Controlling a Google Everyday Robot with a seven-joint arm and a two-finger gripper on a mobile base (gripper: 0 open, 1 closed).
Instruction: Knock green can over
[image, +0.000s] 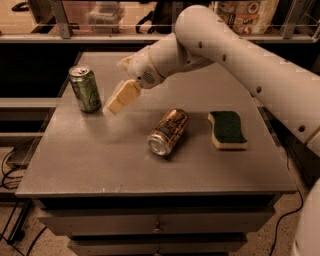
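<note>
The green can stands upright on the table, so the knock is not yet done; the whole push is left. Just right of the can, near but apart from it, hangs the gripper; its fingers are apart. Further right of the can lie a gold can, tipped on its side, and a sponge. The arm runs off the right edge.
</note>
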